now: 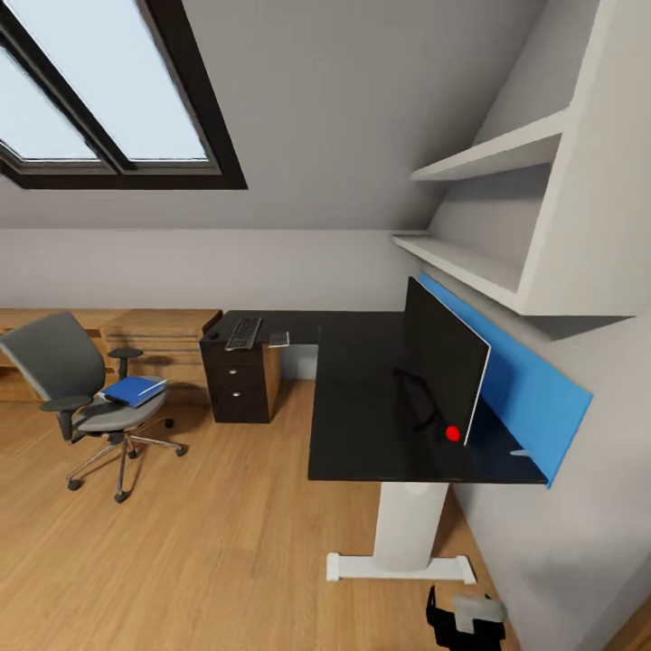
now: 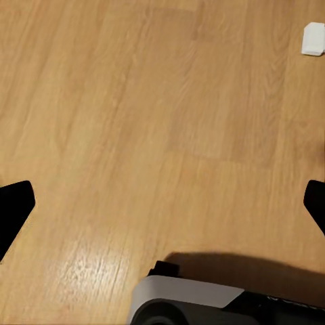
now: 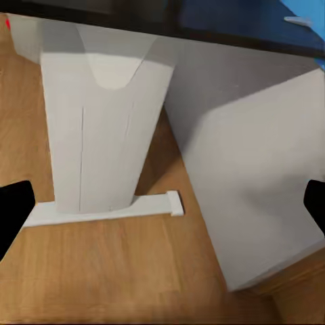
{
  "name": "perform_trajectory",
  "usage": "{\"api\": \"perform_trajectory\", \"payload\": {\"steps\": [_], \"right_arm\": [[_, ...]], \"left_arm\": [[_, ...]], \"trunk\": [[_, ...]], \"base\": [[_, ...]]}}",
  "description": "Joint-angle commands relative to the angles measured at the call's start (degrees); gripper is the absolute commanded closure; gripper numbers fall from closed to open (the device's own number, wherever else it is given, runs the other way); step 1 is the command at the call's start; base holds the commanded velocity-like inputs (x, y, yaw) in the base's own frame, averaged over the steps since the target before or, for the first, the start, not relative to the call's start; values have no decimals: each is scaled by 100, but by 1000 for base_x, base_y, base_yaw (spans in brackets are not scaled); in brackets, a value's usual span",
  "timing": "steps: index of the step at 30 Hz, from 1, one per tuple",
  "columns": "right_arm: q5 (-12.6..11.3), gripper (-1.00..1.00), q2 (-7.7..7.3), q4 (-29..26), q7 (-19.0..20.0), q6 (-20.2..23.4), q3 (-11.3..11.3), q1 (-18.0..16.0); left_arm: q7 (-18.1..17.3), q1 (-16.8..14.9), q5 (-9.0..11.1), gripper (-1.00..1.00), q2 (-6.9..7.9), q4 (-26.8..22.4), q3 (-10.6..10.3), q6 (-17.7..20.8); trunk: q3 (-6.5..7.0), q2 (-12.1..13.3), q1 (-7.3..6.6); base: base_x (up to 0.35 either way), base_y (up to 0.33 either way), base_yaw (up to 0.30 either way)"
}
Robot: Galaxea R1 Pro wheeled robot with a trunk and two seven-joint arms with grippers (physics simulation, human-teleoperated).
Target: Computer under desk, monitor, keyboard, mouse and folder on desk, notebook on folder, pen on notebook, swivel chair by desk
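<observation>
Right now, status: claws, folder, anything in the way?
Both claws open, empty, over floor. Folder lies on swivel chair seat, off the desk. Keyboard on the desk's far end, apart from monitor. Bare floor between us and chair.

Bedroom workspace, with the task's things spread between desk and chair.

The L-shaped black-topped desk [image 1: 362, 398] stood on a white leg at about 5 o'clock in the head view, its drawer unit at 9 o'clock of the top. The monitor [image 1: 445, 362] stood upright on the desk's near wing, edge-on, black face toward the room, a red dot at its lower corner. The dark keyboard [image 1: 243, 333] lay flat on the far wing above the drawers, with a small pale flat item, too small to tell, just beside it at 3 o'clock. The grey swivel chair [image 1: 77, 389] stood well apart at 9 o'clock, and the blue folder [image 1: 135, 391] lay on its seat.
</observation>
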Motion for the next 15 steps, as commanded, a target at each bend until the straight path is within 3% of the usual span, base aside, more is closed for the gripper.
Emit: {"api": "perform_trajectory", "payload": {"steps": [1,3,6,10,15], "right_arm": [[-58,-100,75,344,-18,-288,50,-9],[-81,-100,214,929,101,-799,50,-11],[-101,-100,481,1731,668,-1607,45,-11],[-58,-100,625,1886,816,-1768,92,-12],[-32,-100,638,1895,828,-1777,108,-10]], "left_arm": [[16,1,36,-100,18,-5,-10,-11],[1,2,47,-100,58,-5,-10,-6],[-16,0,56,-100,88,6,-9,-3],[-21,0,94,-100,95,15,-3,-10],[-27,2,219,-100,95,21,-9,-34]], "trunk": [[-8,-9,3],[-8,-9,3],[-8,-9,3],[-8,-9,3],[-8,-9,3]], "base": [[69,327,0],[129,315,0],[224,266,0],[255,246,0],[92,311,0]]}}
